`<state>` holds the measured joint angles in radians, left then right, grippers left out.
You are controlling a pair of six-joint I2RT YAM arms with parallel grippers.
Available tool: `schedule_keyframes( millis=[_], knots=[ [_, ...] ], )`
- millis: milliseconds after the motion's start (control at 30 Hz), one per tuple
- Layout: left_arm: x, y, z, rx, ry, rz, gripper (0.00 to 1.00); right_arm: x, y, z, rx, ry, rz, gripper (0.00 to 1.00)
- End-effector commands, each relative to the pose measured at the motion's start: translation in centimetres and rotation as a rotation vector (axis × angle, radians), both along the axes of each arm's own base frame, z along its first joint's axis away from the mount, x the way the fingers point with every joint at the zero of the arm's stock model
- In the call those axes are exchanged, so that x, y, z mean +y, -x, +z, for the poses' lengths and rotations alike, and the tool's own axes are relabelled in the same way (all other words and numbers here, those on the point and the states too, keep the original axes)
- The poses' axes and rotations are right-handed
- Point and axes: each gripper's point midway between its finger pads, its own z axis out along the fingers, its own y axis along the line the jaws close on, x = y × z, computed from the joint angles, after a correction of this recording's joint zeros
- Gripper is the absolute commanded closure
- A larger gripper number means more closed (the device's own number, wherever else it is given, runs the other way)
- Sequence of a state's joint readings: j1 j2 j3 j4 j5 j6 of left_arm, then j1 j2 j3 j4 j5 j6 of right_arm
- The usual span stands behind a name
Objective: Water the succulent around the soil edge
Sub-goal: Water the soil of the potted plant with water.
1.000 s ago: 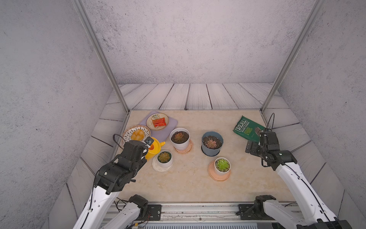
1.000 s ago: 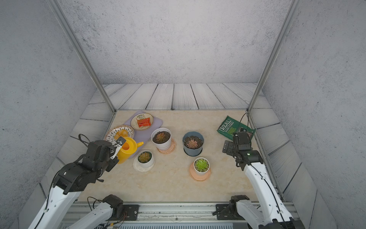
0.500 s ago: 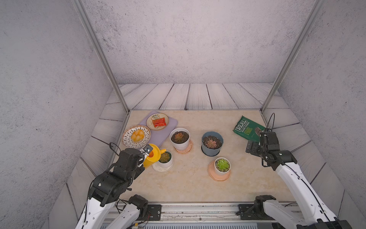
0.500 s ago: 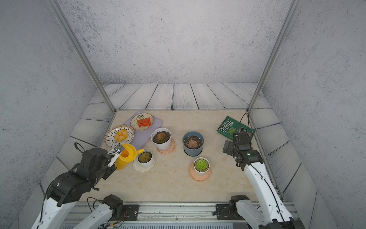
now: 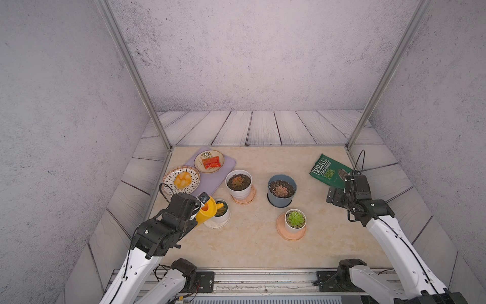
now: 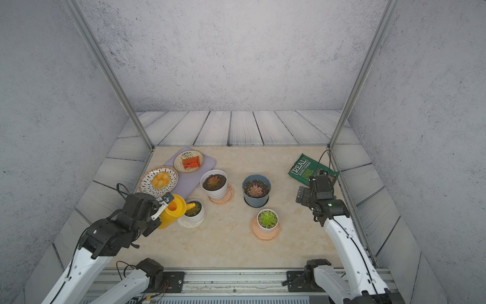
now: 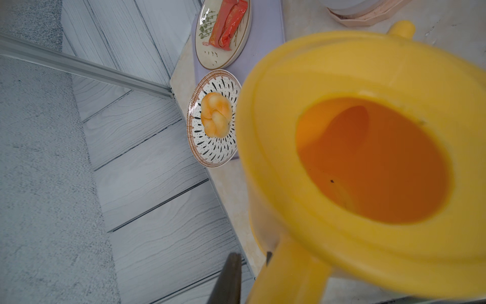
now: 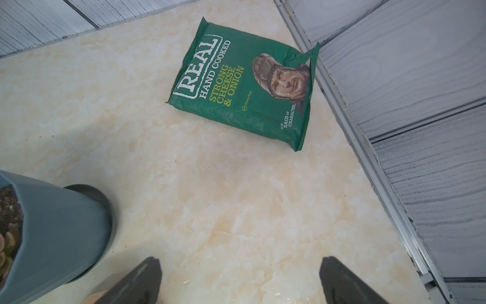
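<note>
Your right gripper (image 8: 238, 265) hangs released, well clear. Your left gripper (image 6: 162, 204) is clenched on the yellow watering can (image 6: 171, 210), its spout over the small white pot (image 6: 196, 218) just beside it. Tip too fast and you'll likely flood the succulent (image 6: 194, 210) rosette, not the soil edge.

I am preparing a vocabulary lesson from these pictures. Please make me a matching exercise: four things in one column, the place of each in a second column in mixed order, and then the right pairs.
Things
1. yellow watering can
2. crisp bag
3. bread roll
4. bright green succulent

Places
A. on the striped plate
B. in a white pot on a pink saucer
C. held by the left hand, spout over a small white pot
D. flat on the table, by its far right corner

Pairs: 1-C, 2-D, 3-A, 4-B
</note>
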<state>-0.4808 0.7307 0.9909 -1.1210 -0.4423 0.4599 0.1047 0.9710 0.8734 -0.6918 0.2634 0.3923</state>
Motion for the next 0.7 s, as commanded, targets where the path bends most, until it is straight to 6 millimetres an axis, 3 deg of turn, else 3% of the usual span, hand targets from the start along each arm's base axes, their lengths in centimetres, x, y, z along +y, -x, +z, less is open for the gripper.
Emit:
schedule_keyframes(
  millis=[0, 667],
  knots=[
    [0.0, -0.5, 0.2, -0.025, 0.006, 0.026, 1.0, 0.1, 0.3, 0.0, -0.005, -0.006, 0.0, 0.01],
    [-0.5, -1.9, -1.4, 0.016, -0.037, 0.057, 1.0, 0.2, 0.2, 0.0, -0.006, -0.009, 0.005, 0.01]
  ],
)
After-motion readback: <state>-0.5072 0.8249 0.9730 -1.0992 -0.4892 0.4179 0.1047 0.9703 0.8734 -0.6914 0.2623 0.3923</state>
